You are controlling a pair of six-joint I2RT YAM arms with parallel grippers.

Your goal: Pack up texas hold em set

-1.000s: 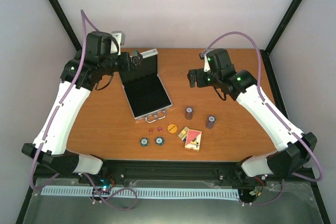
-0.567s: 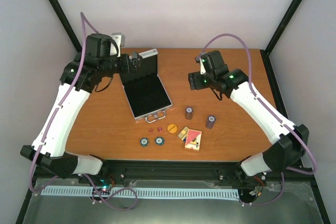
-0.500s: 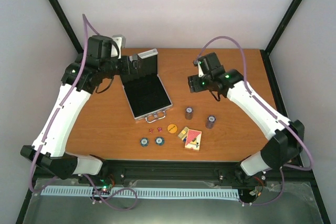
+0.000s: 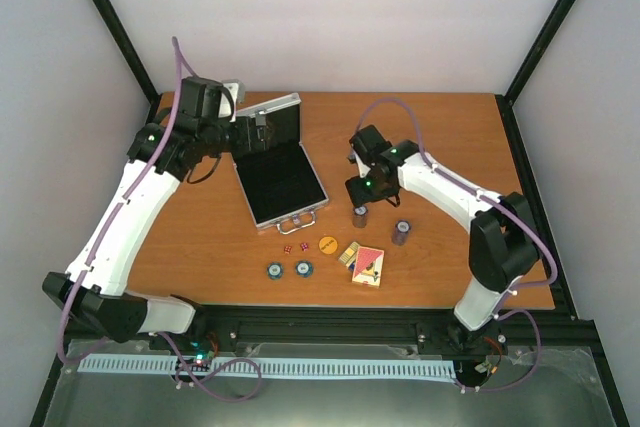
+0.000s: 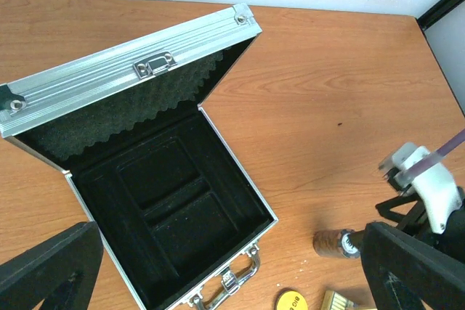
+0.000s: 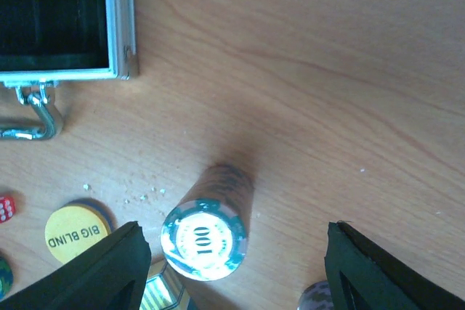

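Table top of orange-brown wood [image 4: 440, 137] carries the whole set. The small silver aluminium case with black lining [image 4: 280, 182] lies open and empty, lid up. We see the left gripper [image 4: 260, 123] parked at that lid, jaws spread wide, holding nothing. Since a second ago the right gripper [image 4: 360, 191] has dropped almost straight down over the nearer brown poker chip stack with the teal 100 top [image 6: 205, 241], jaws narrowing but not touching it, so a first pick looks imminent. Second chip stack [image 4: 401, 232], card decks [image 4: 366, 265], orange round button [image 4: 327, 244], blue chips [image 4: 274, 270] and red dice [image 4: 293, 248] all sit unpacked.
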